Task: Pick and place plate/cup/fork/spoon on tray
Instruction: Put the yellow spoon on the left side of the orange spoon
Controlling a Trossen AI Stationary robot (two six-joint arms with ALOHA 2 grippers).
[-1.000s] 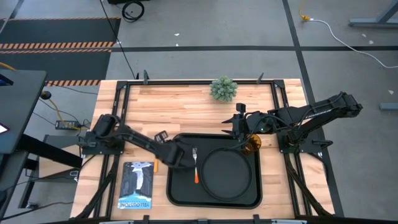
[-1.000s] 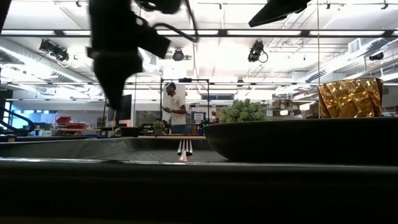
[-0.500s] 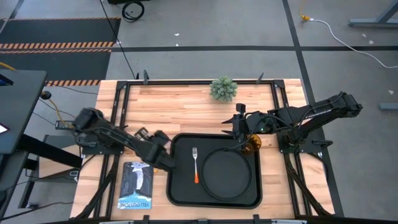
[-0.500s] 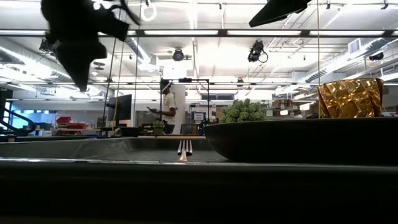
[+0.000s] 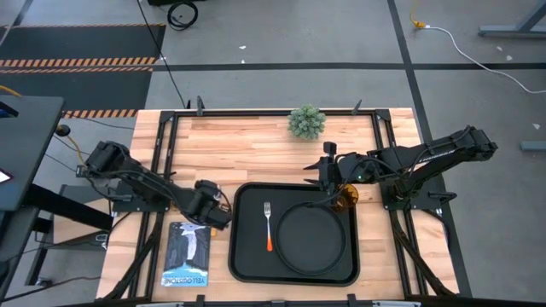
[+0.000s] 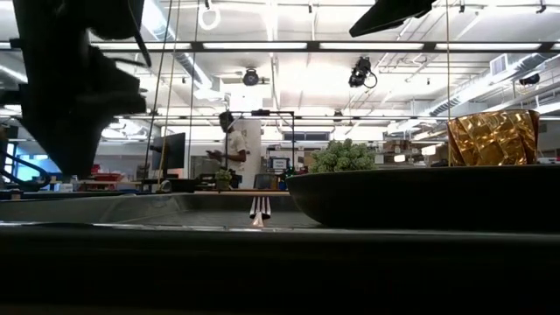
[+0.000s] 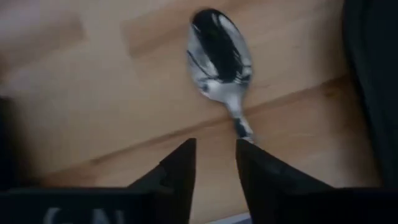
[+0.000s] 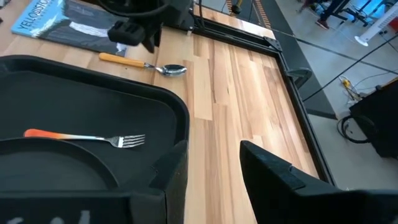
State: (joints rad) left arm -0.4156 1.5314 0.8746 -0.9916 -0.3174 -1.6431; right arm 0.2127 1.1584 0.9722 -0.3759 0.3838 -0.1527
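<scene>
The spoon (image 8: 144, 64) lies on the wood just left of the tray (image 5: 247, 256), its silver bowl (image 7: 221, 53) toward the far edge. My left gripper (image 5: 215, 211) hovers over its orange handle with fingers open (image 7: 214, 149). The handle runs out of sight under one finger in the left wrist view. The fork (image 5: 269, 226) lies on the tray left of the round black plate (image 5: 314, 237). The amber cup (image 5: 345, 198) stands at the tray's far right corner. My right gripper (image 8: 211, 158) is open and empty beside the cup, above the tray's far edge.
A dark booklet (image 5: 188, 253) lies near the front edge, left of the tray and close to the spoon. A small green plant (image 5: 307, 122) stands at the far edge. Bare wood lies between plant and tray. A person (image 6: 229, 149) stands in the room behind.
My left gripper has moved from over the tray's left part, beside the fork, toward the table's left edge. It now stands off the tray, over the spoon. The fork has stayed where it lay on the tray.
</scene>
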